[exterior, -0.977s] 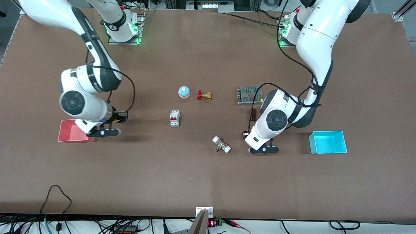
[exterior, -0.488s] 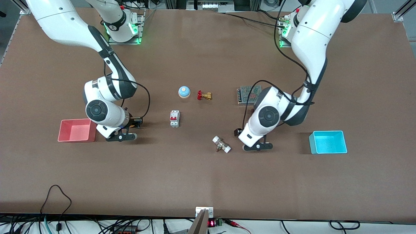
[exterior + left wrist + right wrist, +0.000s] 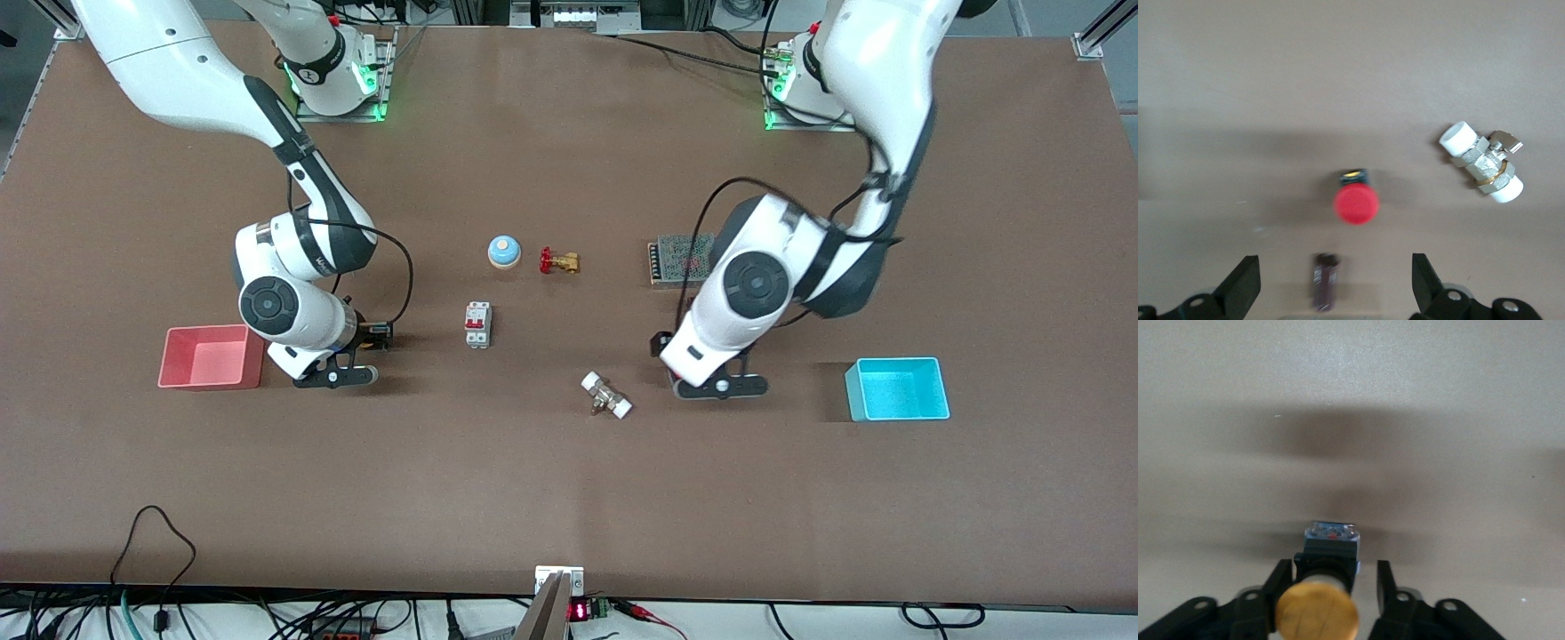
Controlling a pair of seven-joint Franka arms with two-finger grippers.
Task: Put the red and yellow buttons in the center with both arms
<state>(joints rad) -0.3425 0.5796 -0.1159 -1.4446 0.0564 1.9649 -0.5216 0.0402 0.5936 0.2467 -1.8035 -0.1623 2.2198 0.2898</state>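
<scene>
The red button (image 3: 1356, 202) stands free on the brown tabletop (image 3: 569, 462), beside a white-capped metal fitting (image 3: 1481, 163). My left gripper (image 3: 1335, 283) is open wide above it, with nothing held. In the front view the left gripper (image 3: 718, 388) is high over the table beside that fitting (image 3: 606, 396), and the arm hides the red button. The yellow button (image 3: 1330, 550) sits between my right gripper's (image 3: 1331, 585) fingers. One finger is against its black base and a narrow gap shows at the other. The right gripper (image 3: 336, 375) is low beside the pink bin (image 3: 212, 357).
A cyan bin (image 3: 896, 389) stands toward the left arm's end. A white breaker (image 3: 477, 324), blue bell (image 3: 503, 252), red-handled brass valve (image 3: 558, 261) and a grid-topped box (image 3: 680, 258) lie mid-table. A small dark brown piece (image 3: 1325, 280) lies near the red button.
My right gripper came down beside the pink bin. My left gripper rose well up from the table.
</scene>
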